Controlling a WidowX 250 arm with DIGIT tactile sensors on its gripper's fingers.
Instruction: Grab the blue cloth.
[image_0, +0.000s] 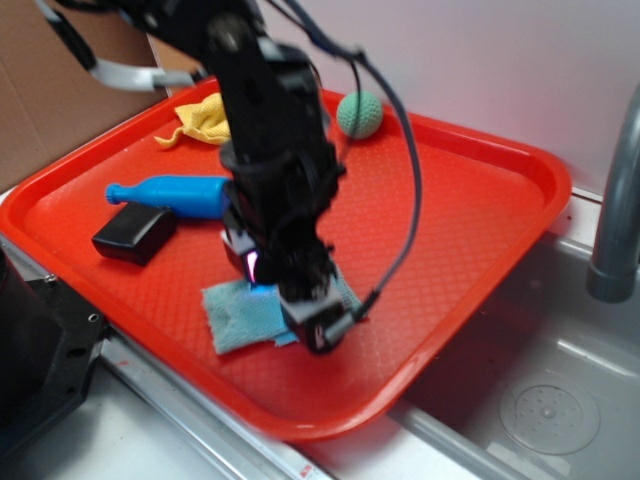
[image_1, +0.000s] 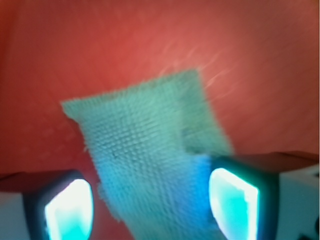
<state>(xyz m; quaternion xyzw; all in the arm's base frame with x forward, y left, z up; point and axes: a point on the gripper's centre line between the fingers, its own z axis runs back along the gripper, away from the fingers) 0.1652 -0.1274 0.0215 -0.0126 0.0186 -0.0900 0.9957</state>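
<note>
Claw (image_0: 312, 322) hides cloth (image_0: 240, 315) partly.

No readable text, label, brand, number or sign anywhere in either view: none on the red tray (image_0: 480, 190), the blue bottle (image_0: 170, 193), the black box (image_0: 135, 234) or the blue cloth (image_1: 150, 145).

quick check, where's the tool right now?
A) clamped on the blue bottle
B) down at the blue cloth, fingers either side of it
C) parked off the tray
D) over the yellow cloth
B: in the wrist view the blue cloth lies between the two fingers, and the exterior view puts the tool low over that cloth on the red tray.
</note>
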